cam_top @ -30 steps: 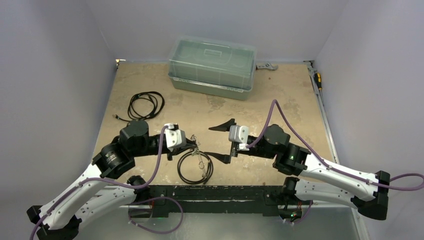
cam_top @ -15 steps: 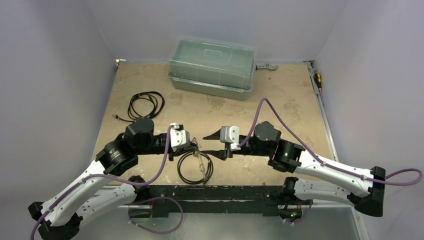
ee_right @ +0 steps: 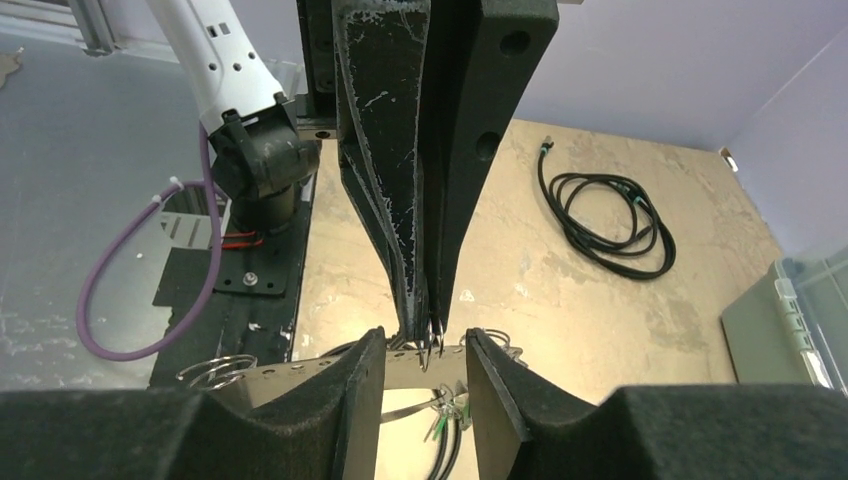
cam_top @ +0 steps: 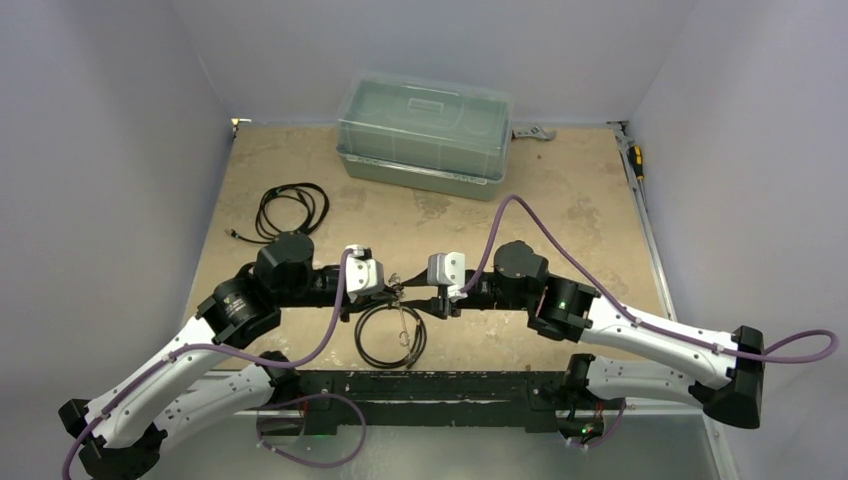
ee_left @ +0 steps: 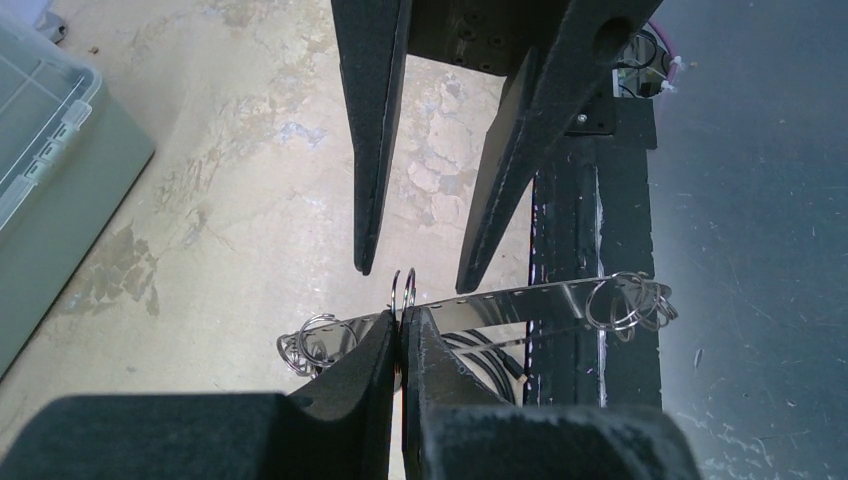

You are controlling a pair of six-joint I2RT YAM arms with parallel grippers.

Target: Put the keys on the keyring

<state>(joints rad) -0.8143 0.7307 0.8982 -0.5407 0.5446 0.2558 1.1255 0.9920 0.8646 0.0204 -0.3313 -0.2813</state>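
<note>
My left gripper (ee_left: 403,318) is shut on a small silvery split ring (ee_left: 404,288) that sits on a perforated silvery strip (ee_left: 520,298). More rings bunch at each end of the strip. My right gripper (ee_right: 425,372) is open, one finger on each side of the left fingertips and that ring, and the strip spans the gap. In the top view the two grippers meet tip to tip, left (cam_top: 388,290) and right (cam_top: 412,291). Below them one ringed end of the strip hangs above the black hoop (cam_top: 362,345). The tiny cluster with a green piece (ee_right: 443,418) is part of the black hoop.
A clear lidded box (cam_top: 425,135) stands at the back. A coiled black cable (cam_top: 292,210) lies at the left and a grey spanner (cam_top: 532,132) at the back right. A screwdriver (cam_top: 635,160) lies by the right wall. The black base bar (cam_top: 450,385) runs along the near edge.
My right gripper moved left to the left gripper and its jaws narrowed around the left fingertips. My left gripper shifted slightly right, still shut on the ring.
</note>
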